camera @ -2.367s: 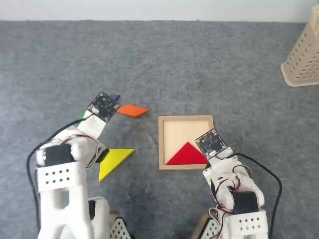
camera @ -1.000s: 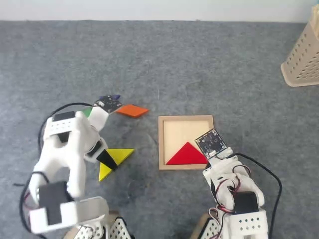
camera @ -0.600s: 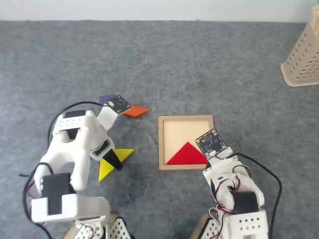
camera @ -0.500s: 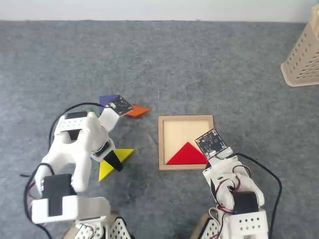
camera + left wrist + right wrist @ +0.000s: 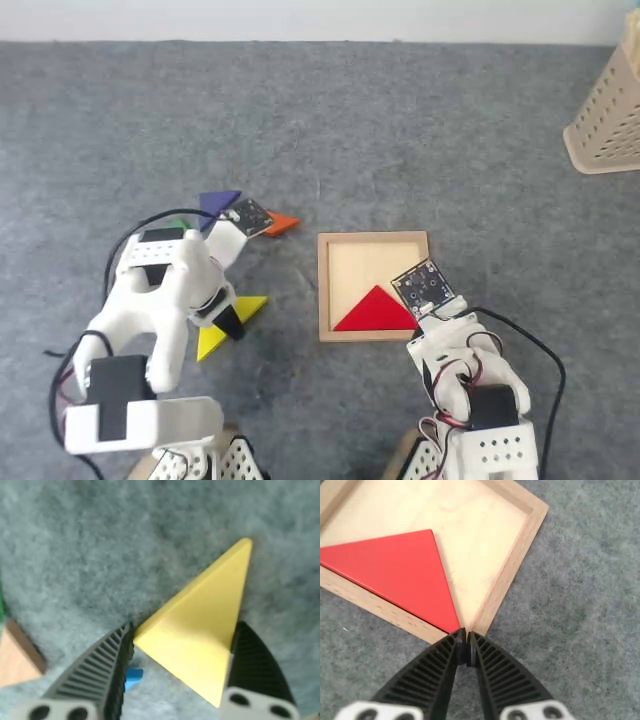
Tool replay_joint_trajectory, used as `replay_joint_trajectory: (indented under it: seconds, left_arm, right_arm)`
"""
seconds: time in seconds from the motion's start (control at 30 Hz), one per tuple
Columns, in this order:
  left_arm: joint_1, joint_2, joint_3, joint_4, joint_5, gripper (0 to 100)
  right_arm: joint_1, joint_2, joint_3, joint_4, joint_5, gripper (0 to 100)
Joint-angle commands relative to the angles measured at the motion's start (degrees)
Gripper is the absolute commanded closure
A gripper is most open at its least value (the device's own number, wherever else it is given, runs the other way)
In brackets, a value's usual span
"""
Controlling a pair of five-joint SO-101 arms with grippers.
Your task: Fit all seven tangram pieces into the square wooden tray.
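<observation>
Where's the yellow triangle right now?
In the high view the yellow triangle lies on the grey carpet, left of the wooden tray, straddled by the left gripper.

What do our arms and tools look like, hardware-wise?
The left arm and right arm: white plastic shells, black servos, black cables, perforated bases. Black camera board on each wrist. The left tool and right tool: black ribbed fingers, white mounts.

Your grey felt table bears the wooden tray; left of it, a yellow triangle, orange piece and blue piece; far right, a cream basket.
</observation>
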Motion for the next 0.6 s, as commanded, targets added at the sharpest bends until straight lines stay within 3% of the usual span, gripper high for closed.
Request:
replay_joint_trajectory:
  seconds: [0.0,0.57]
  left_arm:
    - [2.0,0.1,-1.8,1.4,3.5,76]
    - [17.1,0.0,-23.0,15.2,22.0,78]
  right_arm:
    - [0.0,-1.3,0.9,0.4,0.6,99.1]
    - [0.0,-1.3,0.9,0.4,0.6,99.1]
